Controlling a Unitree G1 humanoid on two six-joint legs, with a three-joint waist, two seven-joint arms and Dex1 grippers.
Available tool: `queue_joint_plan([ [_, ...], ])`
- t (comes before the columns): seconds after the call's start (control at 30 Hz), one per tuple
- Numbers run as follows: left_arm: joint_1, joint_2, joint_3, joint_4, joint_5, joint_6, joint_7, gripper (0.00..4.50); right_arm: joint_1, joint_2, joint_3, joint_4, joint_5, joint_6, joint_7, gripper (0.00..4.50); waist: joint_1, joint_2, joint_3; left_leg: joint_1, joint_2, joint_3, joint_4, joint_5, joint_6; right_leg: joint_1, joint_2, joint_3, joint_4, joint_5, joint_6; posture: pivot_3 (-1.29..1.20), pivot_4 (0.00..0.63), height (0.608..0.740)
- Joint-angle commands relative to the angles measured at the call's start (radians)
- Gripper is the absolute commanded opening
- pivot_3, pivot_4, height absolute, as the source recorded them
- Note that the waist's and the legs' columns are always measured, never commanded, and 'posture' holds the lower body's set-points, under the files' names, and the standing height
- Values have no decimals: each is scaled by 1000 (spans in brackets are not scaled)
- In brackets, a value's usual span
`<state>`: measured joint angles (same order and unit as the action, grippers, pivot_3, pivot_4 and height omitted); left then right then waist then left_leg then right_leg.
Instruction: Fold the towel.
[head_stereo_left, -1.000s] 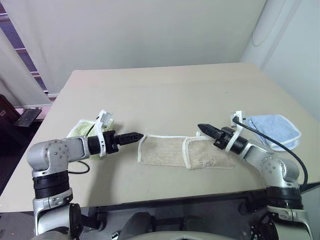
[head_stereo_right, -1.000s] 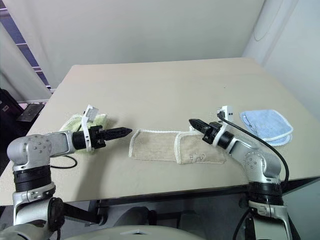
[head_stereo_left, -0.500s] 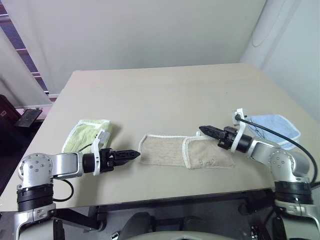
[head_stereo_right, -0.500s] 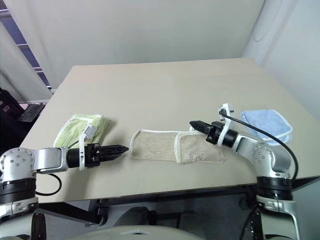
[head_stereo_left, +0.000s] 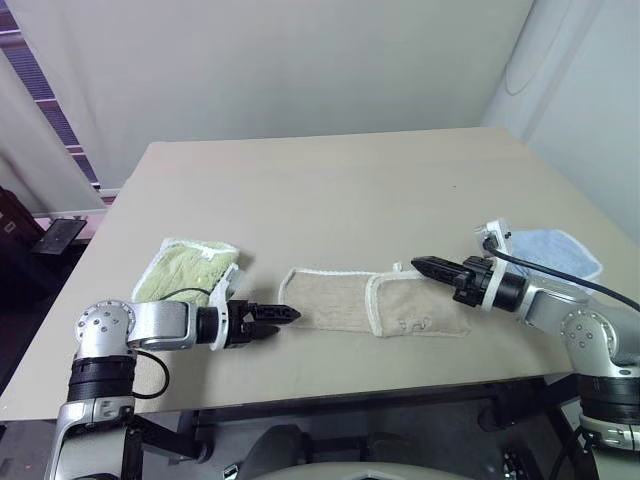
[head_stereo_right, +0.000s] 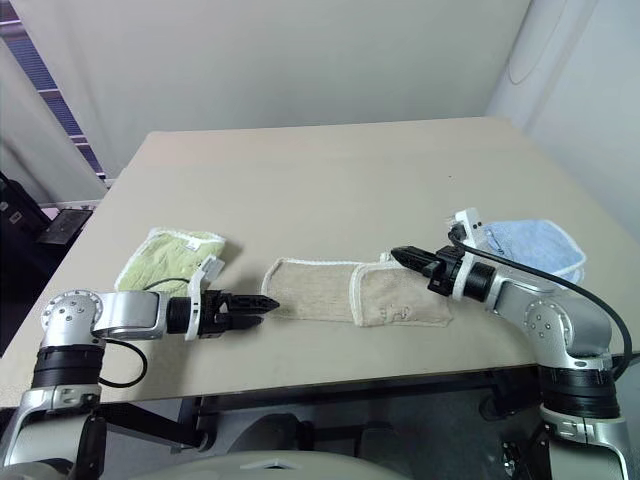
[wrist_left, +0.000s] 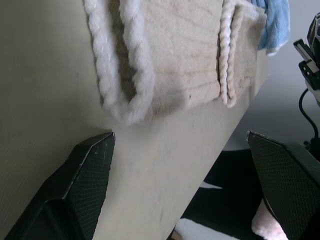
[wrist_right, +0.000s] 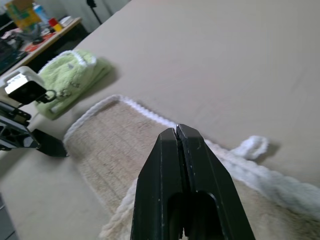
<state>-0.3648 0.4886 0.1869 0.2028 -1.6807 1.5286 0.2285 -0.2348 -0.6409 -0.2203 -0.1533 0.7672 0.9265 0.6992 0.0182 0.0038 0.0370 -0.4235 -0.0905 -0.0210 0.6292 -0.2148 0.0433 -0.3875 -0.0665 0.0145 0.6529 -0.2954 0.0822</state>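
Lowering toward the desk (head_stereo_left: 330, 190), the left pincer (head_stereo_left: 287, 315) has dropped from beside the green towel (head_stereo_left: 185, 270) to the near-left corner of the towel (head_stereo_left: 370, 303), fingers spread wide and holding nothing; the right pincer (head_stereo_left: 424, 266), fingers pressed together and empty, has drawn back above the towel's right end. The towel lies mid-desk, its right part already folded over, so a further fold from the left end seems imminent. Count: three towels (one beige, one green, one blue towel (head_stereo_left: 555, 248)), two pincers.

Three cloths: one towel (head_stereo_left: 372, 305), one green folded towel (head_stereo_left: 185, 270), one light blue folded towel (head_stereo_left: 556, 250), on one table (head_stereo_left: 330, 190)
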Motion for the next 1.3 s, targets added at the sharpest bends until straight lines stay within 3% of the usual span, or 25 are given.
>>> queue_joint_plan([
  [0.03, -47, -24, -22, 33, -4, -65, 56, 4458, -4, 16, -44, -15, 7, -19, -27, 0, 0, 0, 0, 0, 0, 0, 0, 0, 0, 0, 0, 0, 0, 0, 0, 0, 0, 740],
  [0.27, -86, -34, -23, 24, 69, -78, 13, 4458, 6, 14, -17, -19, -32, -36, -40, 0, -5, 0, 0, -1, 0, 0, -1, 0, 0, -1, 0, 0, -1, 1, -1, 0, 0, 740],
  [0.33, -82, -34, -24, 20, 69, -69, 0, 4077, 7, 17, -16, -18, -37, -35, -43, 0, -5, 0, 0, -1, 0, 0, -1, 0, 0, -2, 0, 0, -2, 1, -1, 0, 0, 740],
  [0.47, -75, -39, -24, 4, 66, -64, -23, 2824, 6, 17, -20, -13, -47, -35, -42, 0, -5, 0, 0, -3, 0, 0, -2, 0, 0, -3, 0, 0, -4, 1, -1, 0, 0, 740],
  [0.7, -79, -35, -24, 4, 25, -54, -43, 105, -4, 6, -20, 5, -64, -35, -46, 0, -5, 0, 0, -3, 0, 0, -2, 0, 0, -3, 0, 0, -5, 1, -1, 0, 0, 740],
  [0.97, -131, -7, -11, 22, 43, -49, -82, 28, 15, -2, -70, -19, -30, -23, -16, 0, -4, 0, 0, -3, 0, 0, -2, 0, 0, -3, 0, 0, -5, 1, -1, 0, 0, 740],
  [1.07, -179, 64, -3, 42, 94, -18, -167, 28, 55, -29, -123, -62, 25, -11, 27, 0, -5, -1, 1, -4, 0, 0, -3, 0, 0, -3, 0, 0, -6, 0, -1, 0, 0, 740],
  [1.3, -325, 239, -113, -4, 284, 50, -643, 28, 119, -83, -199, -77, 29, -23, 22, 0, -7, 0, 1, -4, 0, 0, -7, 0, 0, -5, 0, 1, -9, 0, -1, 0, 0, 740],
])
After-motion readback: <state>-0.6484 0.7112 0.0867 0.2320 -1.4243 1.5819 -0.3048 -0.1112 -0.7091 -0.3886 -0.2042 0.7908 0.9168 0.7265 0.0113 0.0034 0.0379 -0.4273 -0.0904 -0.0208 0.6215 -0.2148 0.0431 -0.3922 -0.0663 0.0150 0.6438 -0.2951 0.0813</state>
